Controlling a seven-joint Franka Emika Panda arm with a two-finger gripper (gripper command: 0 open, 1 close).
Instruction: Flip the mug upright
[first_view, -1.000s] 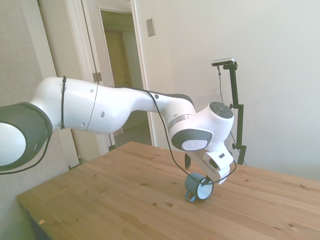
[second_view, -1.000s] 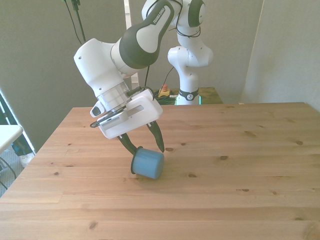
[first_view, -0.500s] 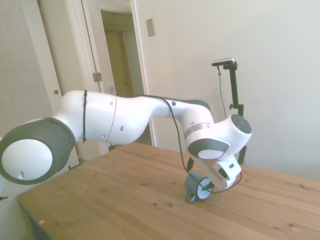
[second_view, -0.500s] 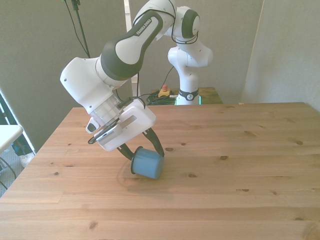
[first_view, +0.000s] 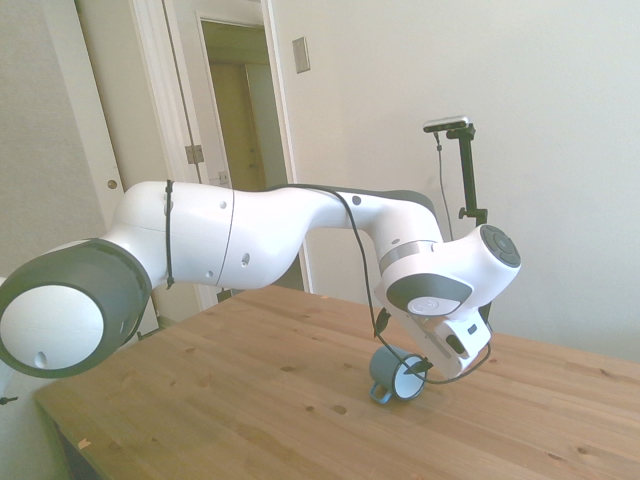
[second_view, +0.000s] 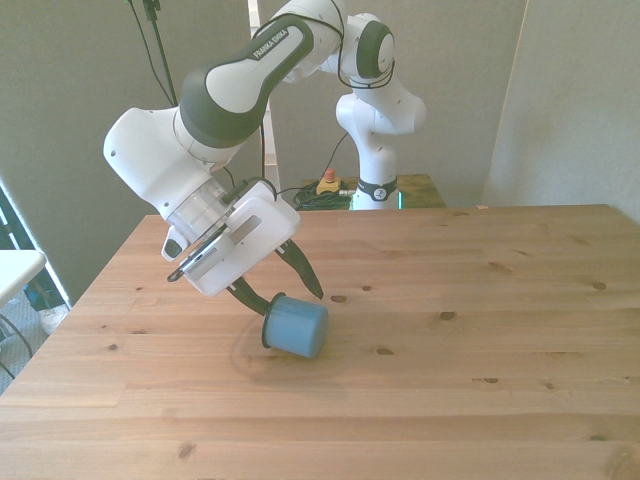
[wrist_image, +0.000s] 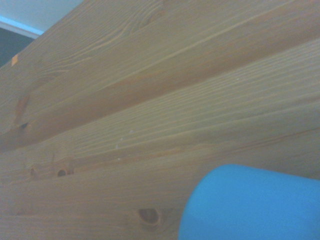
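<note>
So the mug (second_view: 296, 326) lies on its side on the table (second_view: 480, 300), lower middle of the front view, blue base toward the right; side view shows its white inside (first_view: 397, 377). Gripper (second_view: 280, 285) sits tilted just above it, fingers spread wide, gripping nothing. Arm (second_view: 270, 45) has lettering, too small to read properly.

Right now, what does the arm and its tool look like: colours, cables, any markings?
The arm is glossy white with dark grey joint bands; white lettering runs along one link in the front view, too small to read. A thin black cable trails along it to the wrist. The tool has a boxy white body and two slim dark fingers.
</note>
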